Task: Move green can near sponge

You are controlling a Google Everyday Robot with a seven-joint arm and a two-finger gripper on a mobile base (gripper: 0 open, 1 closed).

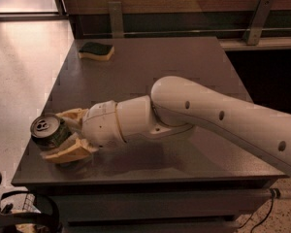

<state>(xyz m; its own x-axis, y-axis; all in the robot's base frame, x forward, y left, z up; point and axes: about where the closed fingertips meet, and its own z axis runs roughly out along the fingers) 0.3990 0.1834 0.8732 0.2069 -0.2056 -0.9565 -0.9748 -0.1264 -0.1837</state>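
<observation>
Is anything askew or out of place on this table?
Yes: the can, at the table's front-left corner, leans over instead of standing upright, clamped in the gripper. The sponge lies flat at the back.

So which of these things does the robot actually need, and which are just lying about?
Part of the job:
green can, tilted at the front left edge of the table
sponge, at the far left corner
end effector, closed around the can

Just there:
the table itself
metal brackets behind it
</observation>
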